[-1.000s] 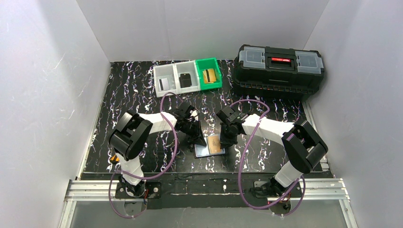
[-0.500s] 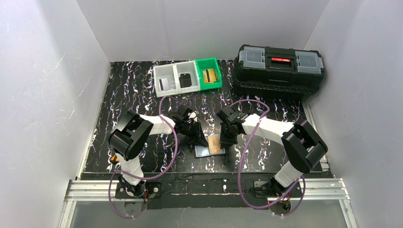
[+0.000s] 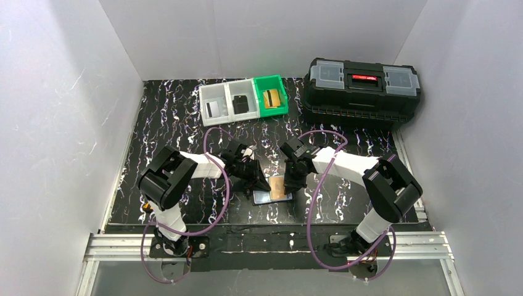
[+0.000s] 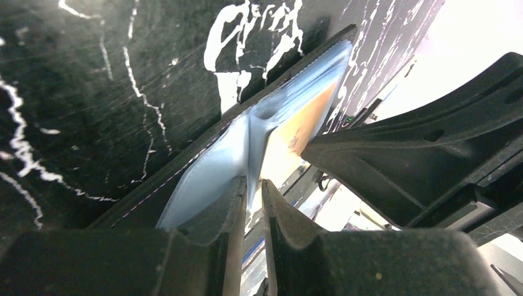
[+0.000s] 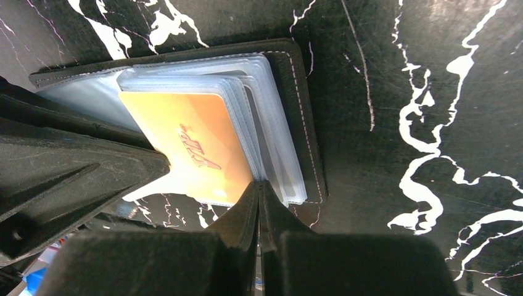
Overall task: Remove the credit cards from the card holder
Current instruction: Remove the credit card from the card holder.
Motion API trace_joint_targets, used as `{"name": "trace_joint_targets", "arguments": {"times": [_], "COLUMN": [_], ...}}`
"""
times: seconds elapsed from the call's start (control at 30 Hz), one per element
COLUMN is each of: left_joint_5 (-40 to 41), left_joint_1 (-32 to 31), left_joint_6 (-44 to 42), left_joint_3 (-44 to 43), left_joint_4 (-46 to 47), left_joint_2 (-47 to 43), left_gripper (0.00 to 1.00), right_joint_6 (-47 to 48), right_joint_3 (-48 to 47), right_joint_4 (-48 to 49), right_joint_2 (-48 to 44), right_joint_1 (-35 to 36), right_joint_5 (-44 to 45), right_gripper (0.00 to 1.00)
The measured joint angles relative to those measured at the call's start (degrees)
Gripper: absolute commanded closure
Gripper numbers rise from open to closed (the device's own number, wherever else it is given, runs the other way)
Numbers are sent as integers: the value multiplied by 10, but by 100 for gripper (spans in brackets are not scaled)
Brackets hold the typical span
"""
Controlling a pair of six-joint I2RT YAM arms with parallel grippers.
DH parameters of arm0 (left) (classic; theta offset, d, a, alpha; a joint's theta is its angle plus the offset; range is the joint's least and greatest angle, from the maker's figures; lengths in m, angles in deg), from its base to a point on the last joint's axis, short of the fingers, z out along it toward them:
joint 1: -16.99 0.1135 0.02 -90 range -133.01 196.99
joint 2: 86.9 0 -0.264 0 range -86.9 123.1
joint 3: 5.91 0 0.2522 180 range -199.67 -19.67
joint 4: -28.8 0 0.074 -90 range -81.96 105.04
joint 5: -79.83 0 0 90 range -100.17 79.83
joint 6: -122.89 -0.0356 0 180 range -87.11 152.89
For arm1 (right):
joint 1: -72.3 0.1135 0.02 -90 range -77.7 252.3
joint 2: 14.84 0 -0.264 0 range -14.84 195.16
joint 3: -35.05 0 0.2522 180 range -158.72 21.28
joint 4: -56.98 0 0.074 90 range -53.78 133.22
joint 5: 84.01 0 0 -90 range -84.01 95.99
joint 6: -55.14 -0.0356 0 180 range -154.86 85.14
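Looks to me like the arms are working on drawing out one card. The small black bifold card holder (image 5: 303,132) is lying open on the black marbled counter (image 3: 172,123) between them. A gold-orange plastic card (image 5: 191,145) is showing among its clear pale-blue pockets.

The right gripper (image 5: 259,187) is pressing its jaws fully together at the card's near corner, but I can't tell whether the card is actually pinched. The left gripper (image 4: 253,184) is holding its jaws parted just a crack, with a clear pocket leaf standing between the tips. Whether it is gripping that leaf, I can't say.

Next, I'd judge, the right arm is needing a sure pinch and a straight pull along the sleeve, with the left arm steadying the holder. The two grippers are crowding each other over the holder.

At the back, a green plastic bin (image 3: 281,111) and two grey plastic bins (image 3: 226,118) are holding cards. A big black toolbox (image 3: 364,95) is sitting beside them, well apart from the work.
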Motion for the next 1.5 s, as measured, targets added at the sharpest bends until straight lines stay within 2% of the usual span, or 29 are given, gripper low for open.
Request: {"name": "trace_joint_targets", "arguments": {"times": [0.4,0.67,0.97,1.5], "left_joint_5": [-6,-14,-21,-28], "left_joint_1": [-3,-1,5,19], "left_joint_6": [11,31,69,42], "left_joint_3": [3,9,27,29], "left_joint_4": [25,49,77,37], "left_joint_2": [3,14,14,-3], "left_gripper": [87,100,100,100], "right_joint_6": [-3,-2,-4,-23], "right_joint_3": [-2,-10,-9,17], "right_joint_4": [1,-8,-9,22], "right_joint_2": [4,11,11,-5], "right_joint_1": [1,1,-1,-14], "right_joint_5": [-9,-11,-11,-27], "right_gripper": [96,96,99,99]}}
